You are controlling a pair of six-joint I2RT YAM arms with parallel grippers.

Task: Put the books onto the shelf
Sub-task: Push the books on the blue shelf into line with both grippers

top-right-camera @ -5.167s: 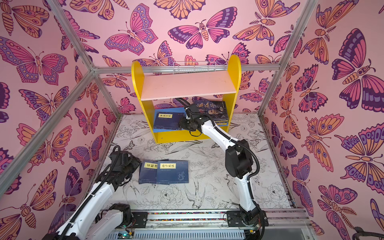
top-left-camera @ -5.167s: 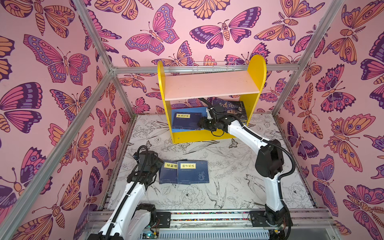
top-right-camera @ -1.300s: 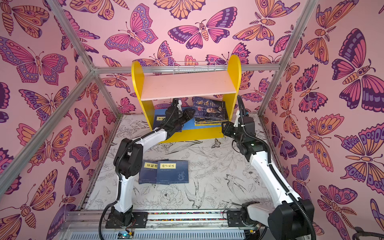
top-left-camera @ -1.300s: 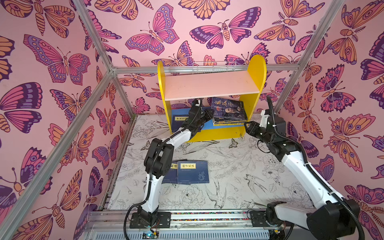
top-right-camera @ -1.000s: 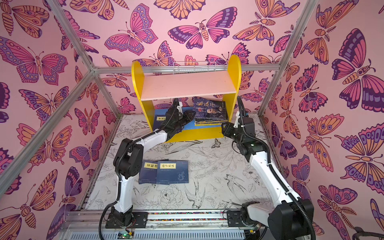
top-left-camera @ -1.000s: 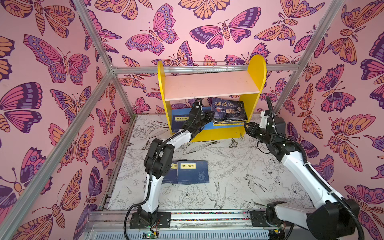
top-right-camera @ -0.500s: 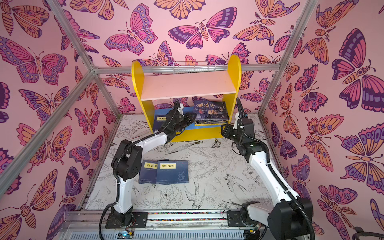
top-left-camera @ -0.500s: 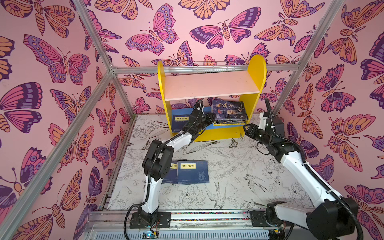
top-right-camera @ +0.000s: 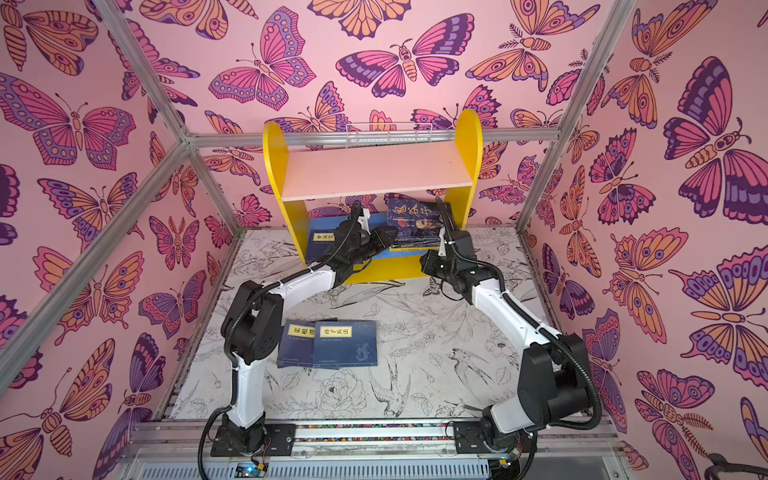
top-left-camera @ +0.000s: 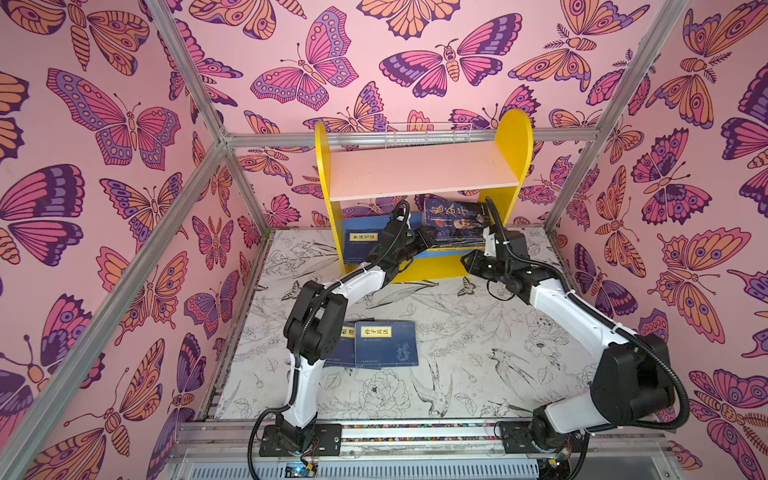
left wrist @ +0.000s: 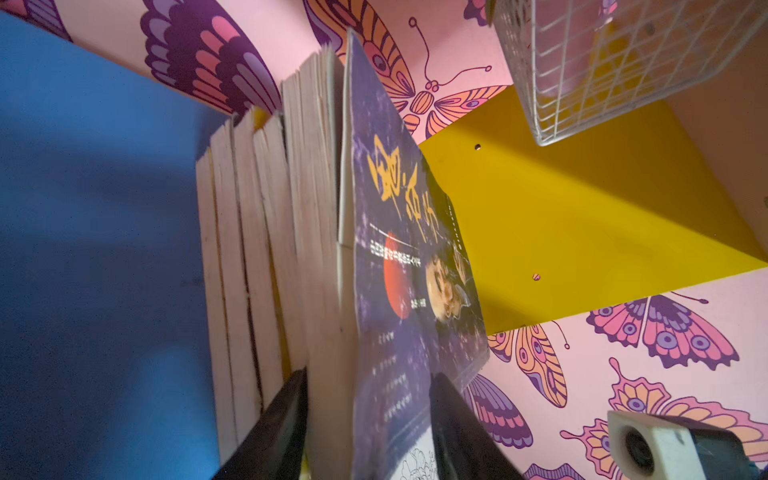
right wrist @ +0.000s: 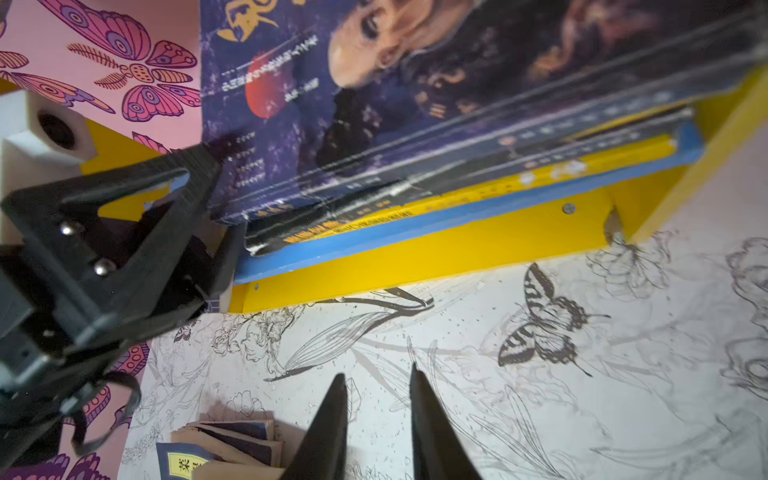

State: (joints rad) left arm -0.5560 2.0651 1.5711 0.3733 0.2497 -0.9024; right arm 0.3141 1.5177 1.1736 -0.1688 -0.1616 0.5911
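ok so the shelf [top-left-camera: 515, 137] sits at 12 o'clock on the counter [top-left-camera: 478, 353]; smooth yellow side panels with rounded tops, a matte pale pink upper board [top-left-camera: 419, 170], a blue lower board [right wrist: 457, 216] with a yellow strip under it; a white wire rack [top-left-camera: 428, 135] pokes up behind the top.

most of the books are on the blue board; there's a flat stack [top-left-camera: 457, 243] toward its 3 o'clock end, with a dark purple portrait book [top-left-camera: 455, 216] on top, glossy cover and gold characters; the spines under it are yellow and dark; in the left wrist view the cream page edges [left wrist: 249, 270] look rough and a bit wavy. one thin navy book [top-left-camera: 360, 245] with a yellow label lies alone at the 9 o'clock end.

not shelved yet: two navy paperbacks [top-left-camera: 384, 343] lie overlapping on the counter at roughly 7 o'clock from its middle; flat rectangles, yellow title labels showing in both top views; the right wrist view shows more fanned page edges beneath them, count unclear.

left hand [top-left-camera: 428, 239] is at the stack's 9 o'clock end; its black wedge-shaped fingers [left wrist: 282, 424] sit either side of the top book; can't tell if it's pinching or just straddling. right hand [right wrist: 376, 374] hovers over the counter in front of the shelf's 3 o'clock corner; pointed black fingers with a narrow gap, nothing between them.
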